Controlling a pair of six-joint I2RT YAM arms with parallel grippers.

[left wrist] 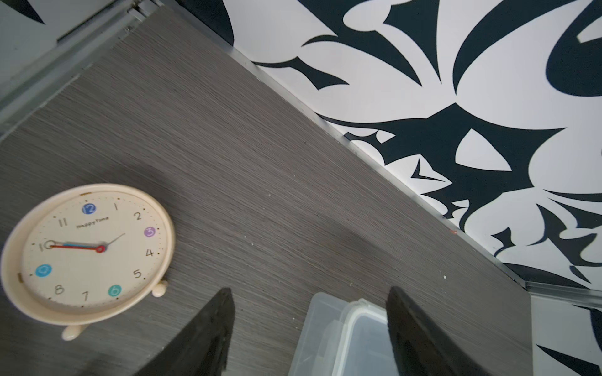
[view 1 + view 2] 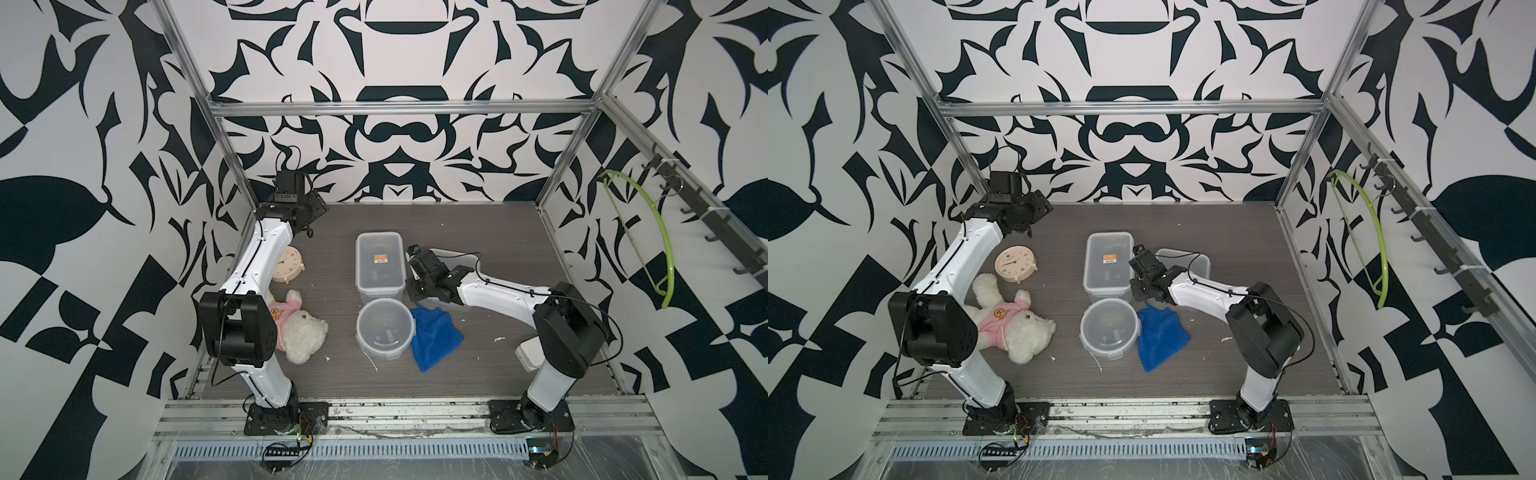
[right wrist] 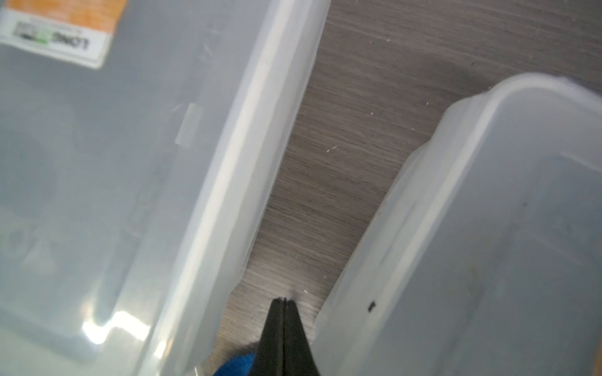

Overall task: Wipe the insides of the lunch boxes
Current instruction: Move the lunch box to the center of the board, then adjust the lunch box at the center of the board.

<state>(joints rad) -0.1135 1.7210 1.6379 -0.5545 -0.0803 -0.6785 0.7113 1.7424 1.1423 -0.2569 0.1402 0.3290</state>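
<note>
Lunch boxes point(image 2: 380, 286), three translucent ones, are sitting around the middle of the counter point(image 2: 478, 232). At the far left corner the left fingers point(image 1: 224, 302) are hovering spread apart, holding nothing. A beige clock point(image 2: 288, 266) is lying face up near the left edge, and a white teddy bear point(image 2: 301, 328) in a pink top is lying just in front of it. The rectangular lunch box point(image 2: 1108, 270), showing an orange sticker, is standing at the centre, with the round lunch box point(image 2: 384, 328) sitting just in front of it. A blue cloth point(image 2: 436, 336) is lying crumpled just beside the round one's right side. The right fingers point(image 3: 284, 301) are pressing together, with nothing showing between their tips. The tips are hanging over the strip of counter between the rectangular lunch box and the square lunch box point(image 2: 1183, 257), which the arm is partly hiding.
</note>
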